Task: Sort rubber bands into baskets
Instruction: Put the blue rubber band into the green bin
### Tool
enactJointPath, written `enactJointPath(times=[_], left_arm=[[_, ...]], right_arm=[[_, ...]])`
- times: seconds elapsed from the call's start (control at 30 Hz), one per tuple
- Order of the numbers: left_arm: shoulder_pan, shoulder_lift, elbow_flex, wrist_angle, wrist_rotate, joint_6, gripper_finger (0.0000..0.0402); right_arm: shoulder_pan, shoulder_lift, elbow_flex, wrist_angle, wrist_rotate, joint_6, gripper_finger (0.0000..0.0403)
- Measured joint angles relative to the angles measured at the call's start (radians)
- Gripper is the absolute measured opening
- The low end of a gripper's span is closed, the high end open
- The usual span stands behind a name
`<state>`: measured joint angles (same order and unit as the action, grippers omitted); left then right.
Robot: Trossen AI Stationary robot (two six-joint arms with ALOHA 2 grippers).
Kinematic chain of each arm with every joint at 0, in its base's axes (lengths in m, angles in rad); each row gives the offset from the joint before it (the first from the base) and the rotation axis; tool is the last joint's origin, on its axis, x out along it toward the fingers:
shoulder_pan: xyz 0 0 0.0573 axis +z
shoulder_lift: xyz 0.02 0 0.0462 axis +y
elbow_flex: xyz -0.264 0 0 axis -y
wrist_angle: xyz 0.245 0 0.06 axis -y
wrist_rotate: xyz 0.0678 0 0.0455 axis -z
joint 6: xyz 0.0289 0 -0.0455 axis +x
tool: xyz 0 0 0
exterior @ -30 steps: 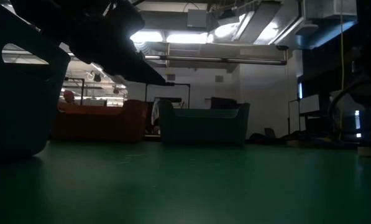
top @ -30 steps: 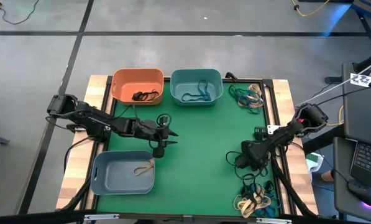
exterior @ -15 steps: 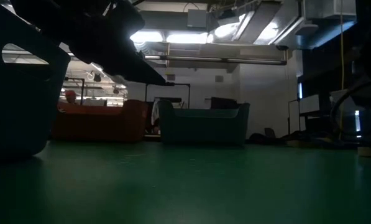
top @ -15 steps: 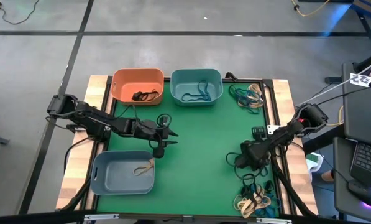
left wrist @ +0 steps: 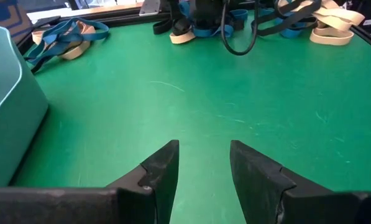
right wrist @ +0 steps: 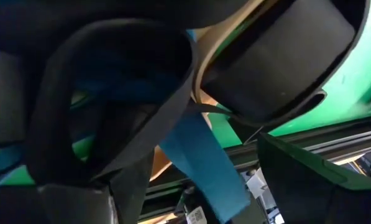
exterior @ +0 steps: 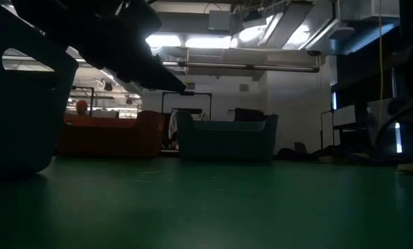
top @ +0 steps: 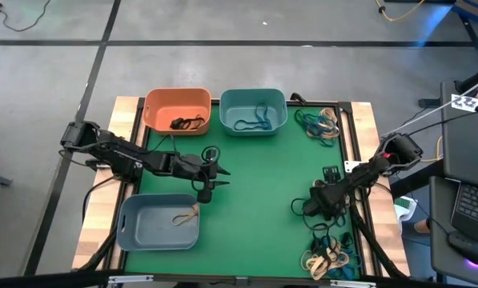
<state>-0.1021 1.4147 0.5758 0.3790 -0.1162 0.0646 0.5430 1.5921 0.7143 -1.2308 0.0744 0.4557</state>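
Right now the right gripper [top: 317, 200] sits low by the near-right heap of rubber bands [top: 328, 254]; its wrist view shows blue, tan and black bands across its wide-spread fingers, though I cannot tell if any is truly gripped. The left gripper [left wrist: 202, 167] hovers parted and empty over the green mat [top: 259, 180], just beyond the grey-blue basket [top: 134, 232]. Judging by this, a pick is under way; next comes closing on one band, lifting it clear, and carrying it to its matching basket.

Left tool [left wrist: 204, 165] agape, empty.
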Motion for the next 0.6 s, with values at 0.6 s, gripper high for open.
enactJointPath(times=[0.6], left_arm=[[0.0, 0.0, 0.0, 0.006, 0.0, 0.01, 0.0141]], right_arm=[[0.0, 0.0, 0.014, -0.06, 0.022, -0.105, 0.0203]])
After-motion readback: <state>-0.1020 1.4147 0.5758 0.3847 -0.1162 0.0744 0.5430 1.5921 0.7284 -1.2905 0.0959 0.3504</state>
